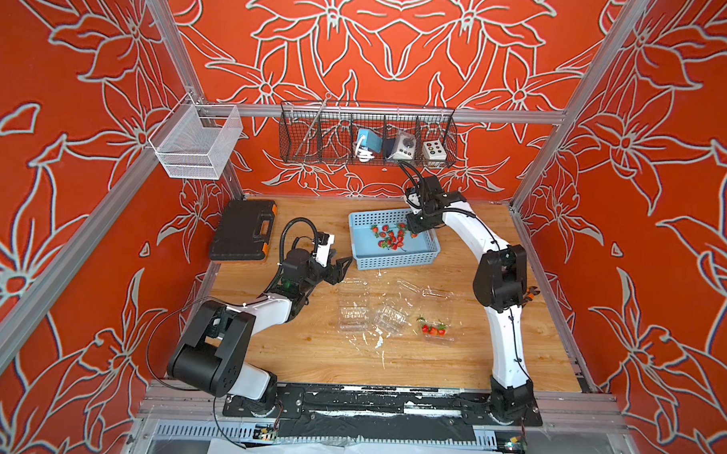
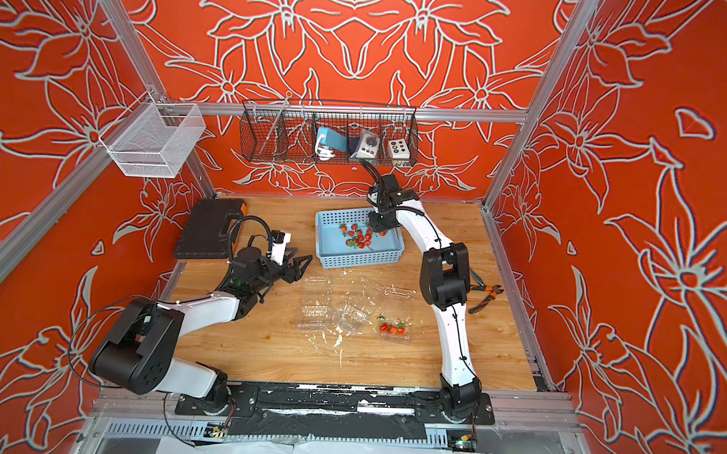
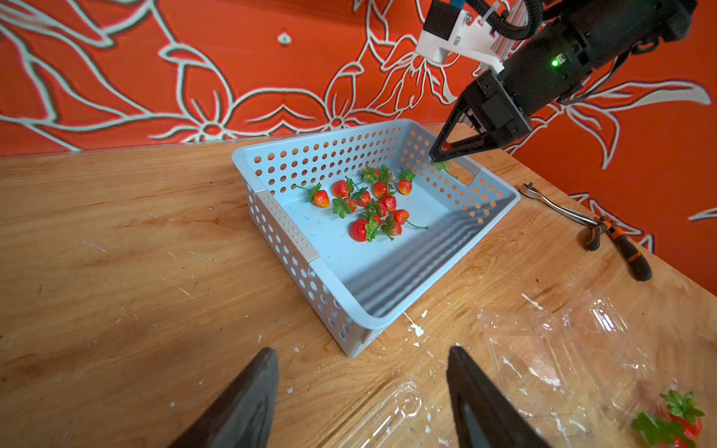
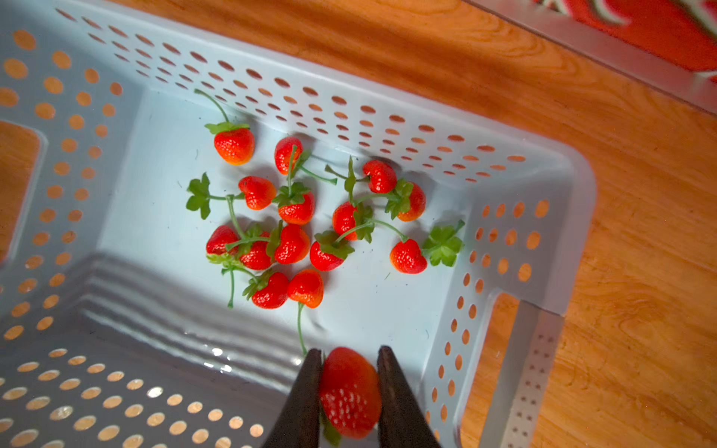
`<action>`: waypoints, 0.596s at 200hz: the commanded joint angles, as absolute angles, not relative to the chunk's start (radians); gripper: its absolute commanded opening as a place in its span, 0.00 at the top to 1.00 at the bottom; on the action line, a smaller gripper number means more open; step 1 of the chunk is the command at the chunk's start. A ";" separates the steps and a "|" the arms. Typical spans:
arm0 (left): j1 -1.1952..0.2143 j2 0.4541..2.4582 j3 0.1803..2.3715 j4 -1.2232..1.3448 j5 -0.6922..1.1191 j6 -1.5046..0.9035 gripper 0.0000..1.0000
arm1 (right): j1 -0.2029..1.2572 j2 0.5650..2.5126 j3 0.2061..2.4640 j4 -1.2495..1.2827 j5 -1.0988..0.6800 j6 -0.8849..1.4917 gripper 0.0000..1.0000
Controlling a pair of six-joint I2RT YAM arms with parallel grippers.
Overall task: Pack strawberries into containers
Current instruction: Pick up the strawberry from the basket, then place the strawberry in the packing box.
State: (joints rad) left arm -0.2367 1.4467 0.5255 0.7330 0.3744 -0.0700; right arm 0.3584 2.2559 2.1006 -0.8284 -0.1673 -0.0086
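My right tool [image 4: 350, 351] pinches a small red green-capped strawberry [image 4: 349, 391] at the light-blue perforated plastic basket's [image 1: 394, 260] two o'clock; my left tool [image 3: 362, 350] gapes empty off its eight o'clock.

Your right arm [image 1: 474, 230] reaches far forward, and the right pincer [image 4: 350, 353] points down with its jaws clamped on a strawberry [image 4: 349, 395]. Your left arm [image 1: 263, 310] is folded low, and the left pincer [image 3: 361, 351] has its jaws apart and empty.
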 commanded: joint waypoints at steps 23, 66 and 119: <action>-0.242 1.435 0.542 0.736 0.375 -0.060 0.32 | 0.371 2.016 1.860 -0.755 -0.222 0.030 0.93; -0.242 1.431 0.538 0.744 0.380 -0.067 0.32 | 0.405 1.676 1.420 -0.625 -0.210 0.108 0.92; -0.242 1.428 0.535 0.744 0.376 -0.067 0.32 | 0.470 1.354 1.074 -0.653 -0.176 0.191 0.91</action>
State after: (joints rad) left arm -0.2371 1.4464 0.5255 0.7334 0.3748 -0.0708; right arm 0.4419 1.4479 1.1759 -0.6407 -0.2001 0.1280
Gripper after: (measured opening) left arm 0.683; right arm 0.231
